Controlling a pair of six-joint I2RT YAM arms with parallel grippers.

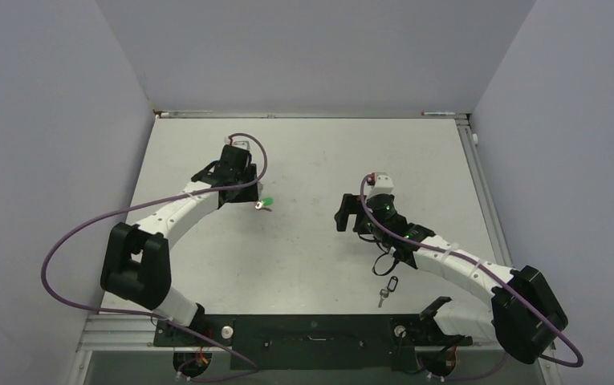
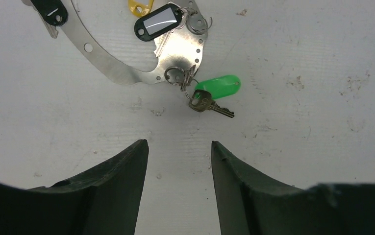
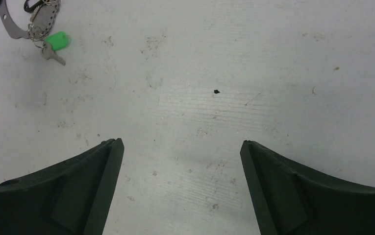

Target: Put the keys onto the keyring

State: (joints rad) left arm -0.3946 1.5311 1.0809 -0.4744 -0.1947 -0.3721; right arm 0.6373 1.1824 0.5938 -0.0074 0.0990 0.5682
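Note:
The keyring (image 2: 121, 73) is a curved flat silver metal band with holes, lying on the table ahead of my left gripper (image 2: 179, 144). Keys hang from it on small split rings: one with a green tag (image 2: 218, 87) and a silver blade (image 2: 210, 104), a black-tagged one (image 2: 158, 22), a yellow tag (image 2: 140, 7) and another black tag (image 2: 53, 11). The left jaws stand apart over bare table, holding nothing. My right gripper (image 3: 181, 142) is wide open and empty, with the keyring (image 3: 11, 24) and green tag (image 3: 58, 40) far off at upper left. A loose black-tagged key (image 1: 388, 289) lies near the right arm.
Grey walls close in the white table (image 1: 311, 152) on the left, right and far sides. The arm bases and a black rail (image 1: 311, 333) sit at the near edge. Purple cables loop beside both arms.

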